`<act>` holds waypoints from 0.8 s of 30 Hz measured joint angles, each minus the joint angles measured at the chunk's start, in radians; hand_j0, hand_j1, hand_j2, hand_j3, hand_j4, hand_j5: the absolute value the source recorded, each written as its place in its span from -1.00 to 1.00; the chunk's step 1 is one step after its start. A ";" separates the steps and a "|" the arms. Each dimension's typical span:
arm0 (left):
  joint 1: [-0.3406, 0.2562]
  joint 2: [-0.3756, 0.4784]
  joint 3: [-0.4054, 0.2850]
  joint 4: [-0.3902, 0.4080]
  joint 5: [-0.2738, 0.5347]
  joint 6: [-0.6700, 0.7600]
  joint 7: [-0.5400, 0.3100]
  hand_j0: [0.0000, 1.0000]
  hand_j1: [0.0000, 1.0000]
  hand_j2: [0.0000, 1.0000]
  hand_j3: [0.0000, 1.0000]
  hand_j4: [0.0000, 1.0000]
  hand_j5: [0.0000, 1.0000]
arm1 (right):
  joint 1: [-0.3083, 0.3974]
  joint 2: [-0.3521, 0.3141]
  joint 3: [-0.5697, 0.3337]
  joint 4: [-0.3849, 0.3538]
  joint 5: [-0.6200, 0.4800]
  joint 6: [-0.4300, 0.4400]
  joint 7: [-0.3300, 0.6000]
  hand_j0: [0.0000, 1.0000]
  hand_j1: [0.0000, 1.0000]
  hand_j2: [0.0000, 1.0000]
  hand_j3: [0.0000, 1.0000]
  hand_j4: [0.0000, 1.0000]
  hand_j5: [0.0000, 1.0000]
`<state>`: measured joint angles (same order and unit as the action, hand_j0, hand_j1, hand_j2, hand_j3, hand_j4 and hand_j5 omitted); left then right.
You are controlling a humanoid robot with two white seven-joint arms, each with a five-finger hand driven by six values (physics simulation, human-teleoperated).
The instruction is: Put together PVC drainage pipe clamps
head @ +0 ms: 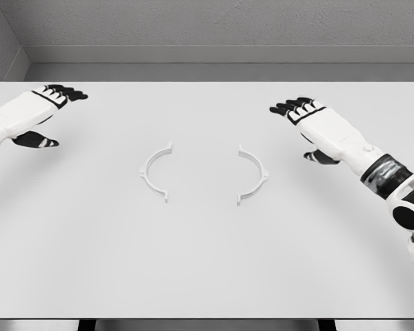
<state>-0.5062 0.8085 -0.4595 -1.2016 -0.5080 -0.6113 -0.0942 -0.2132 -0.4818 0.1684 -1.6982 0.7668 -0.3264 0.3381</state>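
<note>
Both clamp halves lie apart on the counter [207,262], between the spread, empty left robot hand [34,114] and right robot hand [314,121]. Take left half [155,172] and right half [253,174] by their outer arcs, keeping the open sides facing.

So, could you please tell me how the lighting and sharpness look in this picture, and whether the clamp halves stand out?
Head view: even, soft light, no glare, faint shadows; the two white clamp halves show low contrast against the white table; both hands look sharp, no blur.
</note>
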 measured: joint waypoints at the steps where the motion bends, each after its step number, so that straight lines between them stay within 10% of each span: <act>1: 0.003 -0.004 -0.004 -0.004 0.000 0.000 0.000 1.00 1.00 1.00 1.00 1.00 1.00 | 0.000 0.000 0.009 0.004 0.002 0.013 0.000 1.00 1.00 1.00 1.00 1.00 1.00; 24: 0.067 -0.011 -0.095 -0.191 0.007 0.000 0.000 1.00 1.00 1.00 1.00 1.00 1.00 | -0.057 0.010 0.159 0.083 0.008 0.058 0.037 1.00 1.00 1.00 1.00 1.00 1.00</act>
<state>-0.4387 0.7975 -0.5548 -1.3922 -0.5010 -0.6114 -0.0941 -0.2700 -0.4714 0.3269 -1.6154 0.7746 -0.2680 0.3752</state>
